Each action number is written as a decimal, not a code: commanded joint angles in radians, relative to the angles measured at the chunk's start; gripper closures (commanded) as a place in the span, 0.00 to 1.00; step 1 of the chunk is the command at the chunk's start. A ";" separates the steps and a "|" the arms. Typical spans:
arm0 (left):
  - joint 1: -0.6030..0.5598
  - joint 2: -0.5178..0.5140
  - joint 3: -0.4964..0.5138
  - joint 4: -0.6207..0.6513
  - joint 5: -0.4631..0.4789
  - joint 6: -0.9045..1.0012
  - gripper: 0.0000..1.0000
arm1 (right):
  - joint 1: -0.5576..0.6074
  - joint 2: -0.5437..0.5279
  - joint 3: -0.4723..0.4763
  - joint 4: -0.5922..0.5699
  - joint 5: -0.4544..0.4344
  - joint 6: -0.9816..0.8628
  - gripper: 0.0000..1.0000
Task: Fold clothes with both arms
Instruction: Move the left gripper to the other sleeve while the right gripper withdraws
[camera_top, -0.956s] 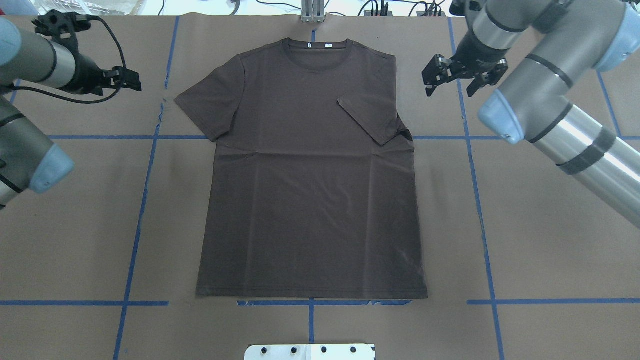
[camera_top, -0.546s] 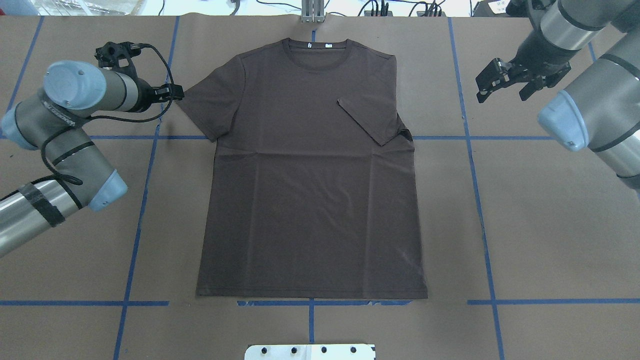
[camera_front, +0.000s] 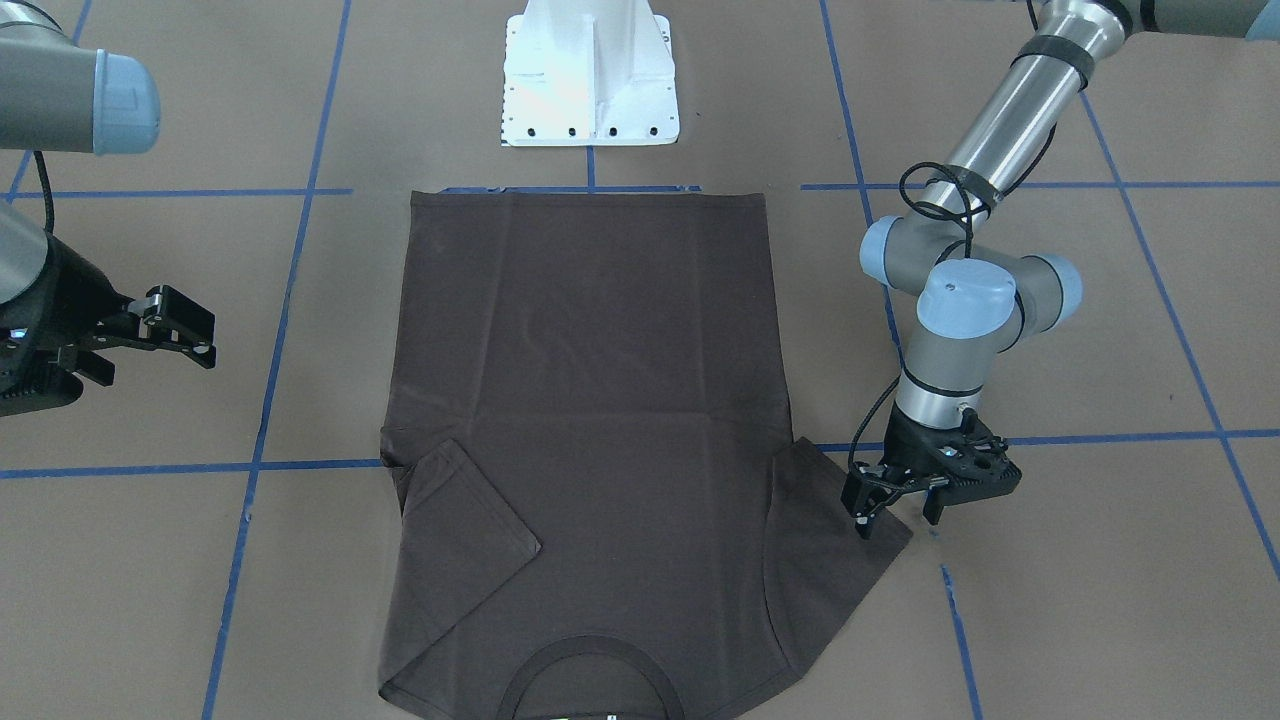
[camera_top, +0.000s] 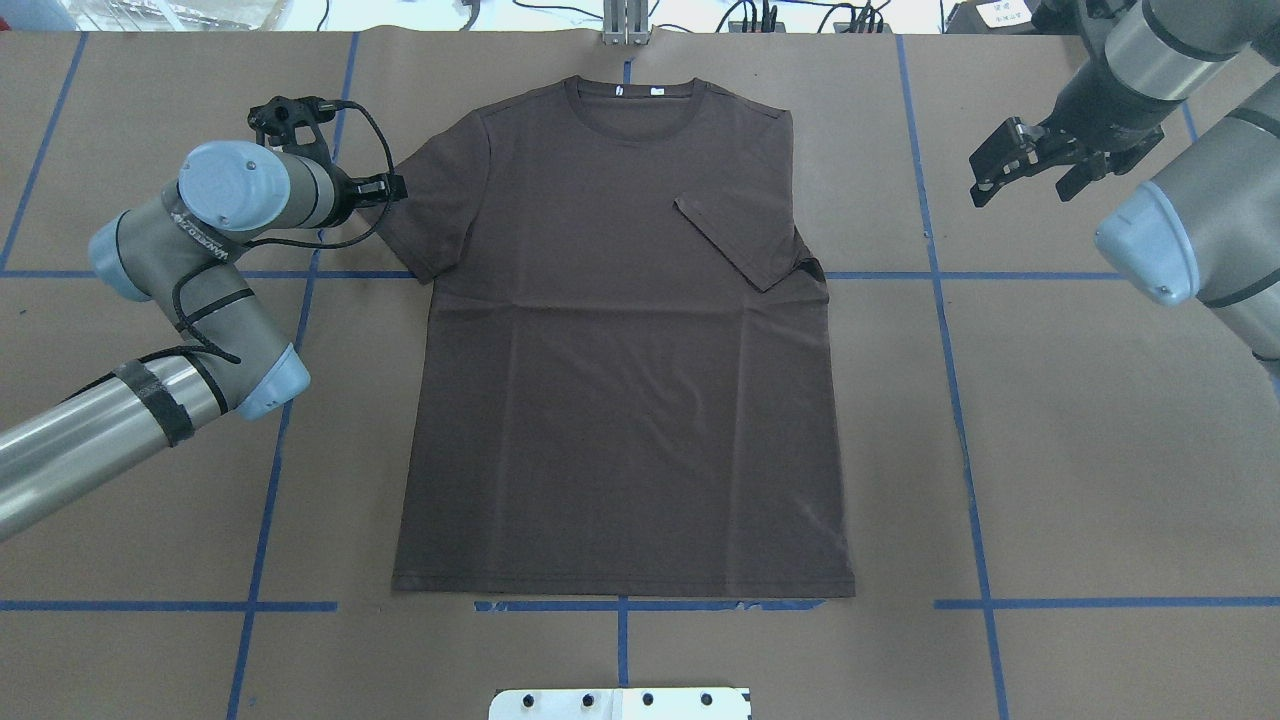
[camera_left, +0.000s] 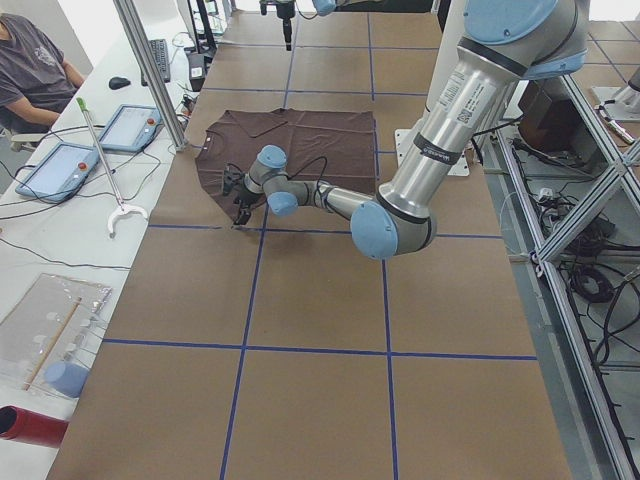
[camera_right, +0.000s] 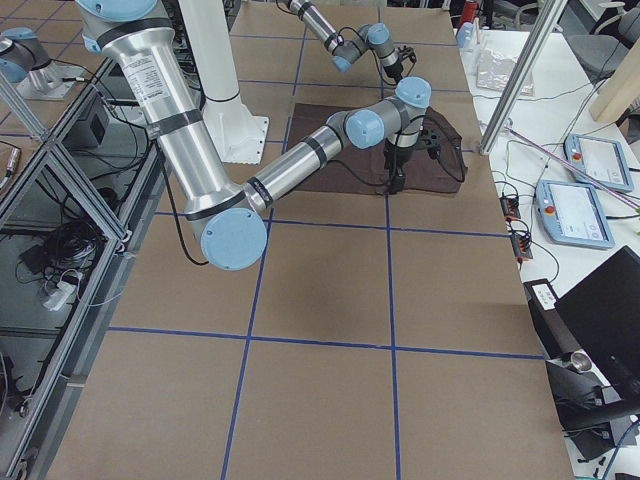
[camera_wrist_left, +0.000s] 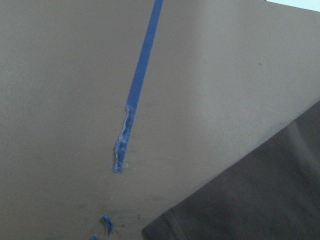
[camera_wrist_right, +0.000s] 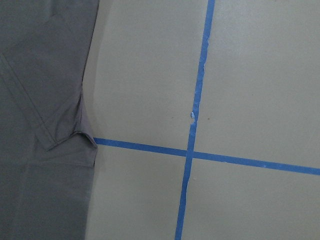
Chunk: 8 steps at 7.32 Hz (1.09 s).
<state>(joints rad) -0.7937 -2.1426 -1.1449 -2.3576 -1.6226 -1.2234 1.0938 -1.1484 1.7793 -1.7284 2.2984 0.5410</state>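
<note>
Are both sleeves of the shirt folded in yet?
No. One sleeve is folded onto the T-shirt; the other sleeve lies spread flat.

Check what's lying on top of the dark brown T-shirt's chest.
One short sleeve of the dark brown T-shirt is folded inward and lies flat across the chest. The patch of chest fabric beneath that flap is covered and cannot be seen.
</note>
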 joint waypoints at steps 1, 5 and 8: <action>0.001 -0.007 0.007 0.000 0.009 0.008 0.19 | -0.002 0.001 -0.003 0.001 -0.002 0.002 0.00; 0.001 -0.016 0.005 0.003 0.009 0.013 0.54 | -0.003 0.001 -0.006 0.003 -0.002 0.007 0.00; 0.001 -0.023 -0.003 0.012 0.003 0.010 1.00 | -0.003 -0.007 -0.008 0.004 -0.004 0.007 0.00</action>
<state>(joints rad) -0.7931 -2.1626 -1.1459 -2.3486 -1.6172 -1.2127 1.0907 -1.1505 1.7721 -1.7248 2.2960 0.5476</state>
